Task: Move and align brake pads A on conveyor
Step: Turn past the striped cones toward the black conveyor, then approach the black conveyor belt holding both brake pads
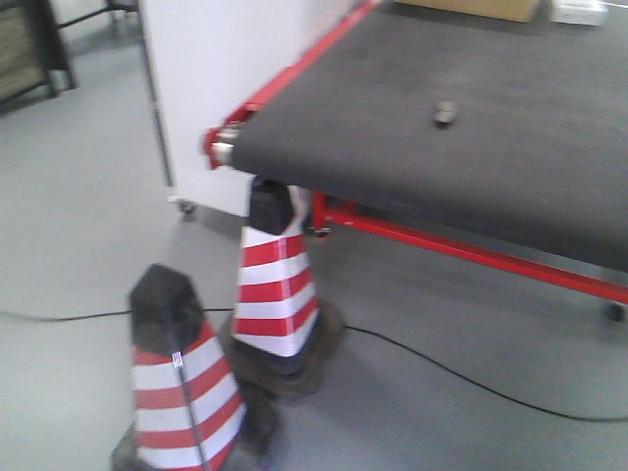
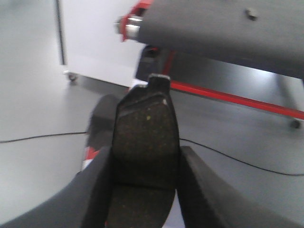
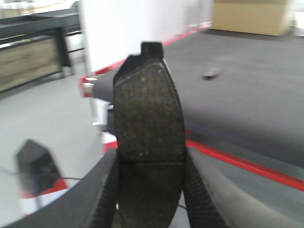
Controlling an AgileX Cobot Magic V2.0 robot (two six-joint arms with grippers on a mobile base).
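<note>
My left gripper (image 2: 145, 159) is shut on a dark grey, gritty brake pad (image 2: 145, 118) that stands upright between the fingers, held over the floor short of the conveyor (image 2: 213, 28). In the same way, my right gripper (image 3: 151, 164) is shut on another brake pad (image 3: 148, 104), its centre groove level with the fingertips. The conveyor (image 1: 471, 167) is a charcoal belt with a red side stripe. One small dark piece (image 1: 445, 113) lies on it; it is too blurred to identify. Neither gripper shows in the front view.
Two red-and-white traffic cones (image 1: 278, 294) (image 1: 182, 392) stand on the grey floor by the conveyor's near corner. A black cable (image 1: 471, 378) runs across the floor. A white cabinet (image 1: 216, 69) stands left of the belt, and a cardboard box (image 3: 249, 16) is at its far end.
</note>
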